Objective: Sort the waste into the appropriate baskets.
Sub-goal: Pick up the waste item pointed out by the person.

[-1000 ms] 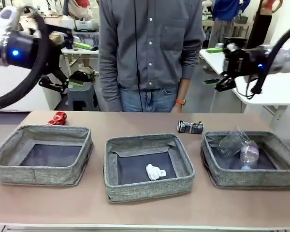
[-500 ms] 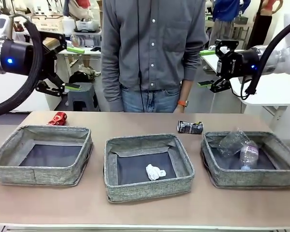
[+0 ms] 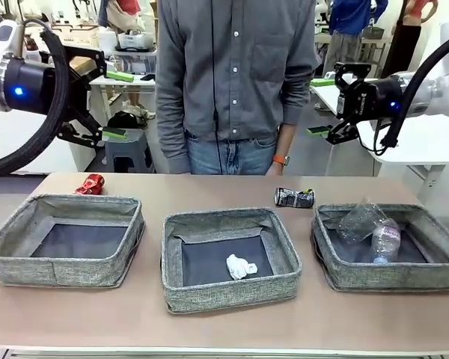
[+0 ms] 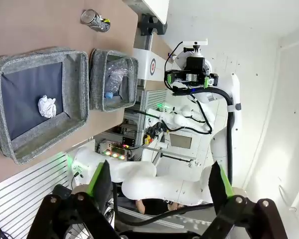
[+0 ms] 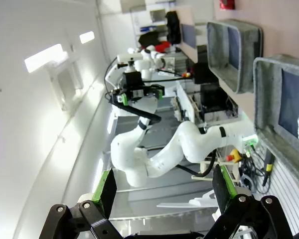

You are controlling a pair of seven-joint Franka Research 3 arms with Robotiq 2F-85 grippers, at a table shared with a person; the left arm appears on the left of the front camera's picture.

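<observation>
Standing by the desk, I see a person waiting at its far edge, arms down, seemingly leaving the sorting to the robot. Both robot arms hang high and back from the work, which reads to me as a pause between picks. The left gripper is spread wide and empty, and the right gripper likewise.

Three baskets sit in a row along the near side. The left basket holds nothing, so I judge it is meant for metal. The right basket takes plastics: a bottle lies there beside a crumpled clear bag. The middle basket takes paper.

Two cans lie on the bare desk, not yet sorted. A dark can lies just behind the right basket's far corner, and a red can lies behind the left one. The tissue rests on the middle basket's floor.
</observation>
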